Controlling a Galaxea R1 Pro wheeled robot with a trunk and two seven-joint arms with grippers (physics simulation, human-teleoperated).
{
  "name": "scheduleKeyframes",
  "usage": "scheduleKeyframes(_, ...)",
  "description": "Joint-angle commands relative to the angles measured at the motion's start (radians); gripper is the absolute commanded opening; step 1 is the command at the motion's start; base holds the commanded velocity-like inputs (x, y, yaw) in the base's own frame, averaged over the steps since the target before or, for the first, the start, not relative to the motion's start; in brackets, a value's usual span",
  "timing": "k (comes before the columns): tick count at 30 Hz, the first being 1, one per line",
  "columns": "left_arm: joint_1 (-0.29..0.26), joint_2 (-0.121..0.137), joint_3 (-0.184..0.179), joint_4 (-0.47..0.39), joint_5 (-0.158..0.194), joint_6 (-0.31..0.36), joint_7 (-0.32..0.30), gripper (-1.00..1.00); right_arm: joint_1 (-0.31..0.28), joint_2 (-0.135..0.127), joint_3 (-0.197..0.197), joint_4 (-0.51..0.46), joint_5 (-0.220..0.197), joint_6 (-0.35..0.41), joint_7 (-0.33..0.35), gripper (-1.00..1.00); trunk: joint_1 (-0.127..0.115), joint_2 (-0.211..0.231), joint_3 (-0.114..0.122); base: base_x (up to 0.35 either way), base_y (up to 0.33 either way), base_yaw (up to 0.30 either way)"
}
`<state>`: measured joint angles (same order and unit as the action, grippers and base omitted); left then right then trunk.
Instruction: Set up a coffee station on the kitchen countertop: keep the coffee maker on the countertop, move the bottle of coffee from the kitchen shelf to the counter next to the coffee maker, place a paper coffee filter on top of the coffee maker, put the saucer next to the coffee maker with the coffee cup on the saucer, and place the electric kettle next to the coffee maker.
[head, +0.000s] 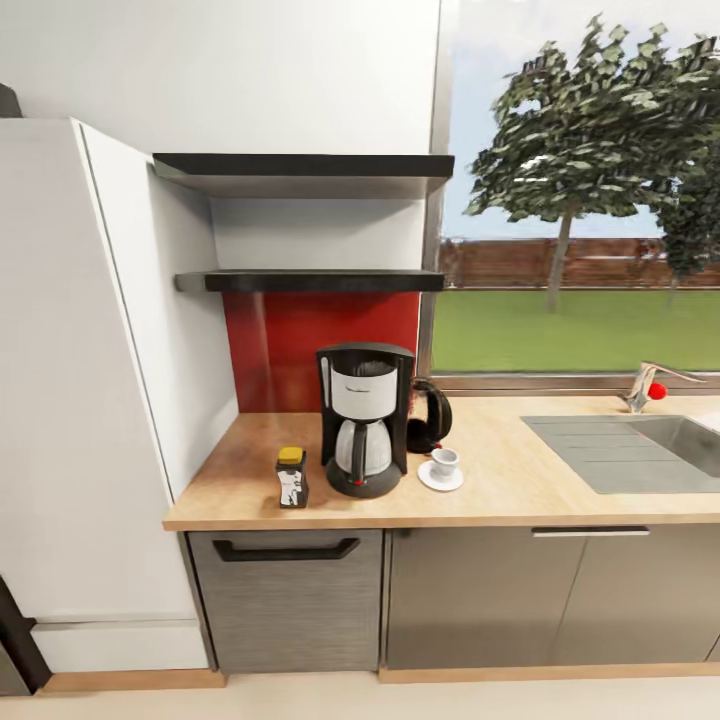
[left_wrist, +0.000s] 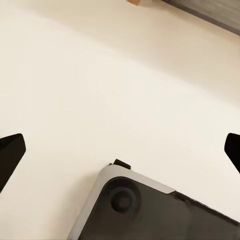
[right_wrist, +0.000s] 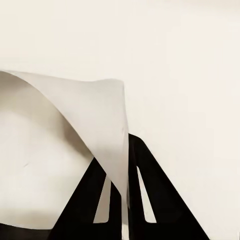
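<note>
While clamped in the right claw (right_wrist: 120, 200), paper coffee filter (right_wrist: 60, 145)

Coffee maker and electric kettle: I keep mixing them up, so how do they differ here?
The coffee maker is taller, black with a white upper band; the electric kettle is shorter, dark and rounded. The coffee maker stands in front, and the kettle sits partly hidden behind it. Both rest on the kitchen countertop.

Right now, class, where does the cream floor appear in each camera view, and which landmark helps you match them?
Head view: floor, the cream strip along the bottom, below the cabinets.
Left wrist view: it spans most of the picture.
Right wrist view: probably the plain cream backdrop behind the paper coffee filter pinched in the right fingers.
Shared landmark: the wooden plinth, in head and left wrist views.
</note>
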<state>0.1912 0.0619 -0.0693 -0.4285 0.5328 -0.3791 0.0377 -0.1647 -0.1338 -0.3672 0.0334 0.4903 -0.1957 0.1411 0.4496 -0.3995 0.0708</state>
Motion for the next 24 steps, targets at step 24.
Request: scheduleKeyframes(24,0.001,-0.036,-0.020,0.021,-0.003,0.002,-0.001,1.00,-0.013,0.030,-0.028,-0.002,-0.005,0.006,0.002,-1.00,0.000,-0.001,0.000,0.000,0.072,0.000)
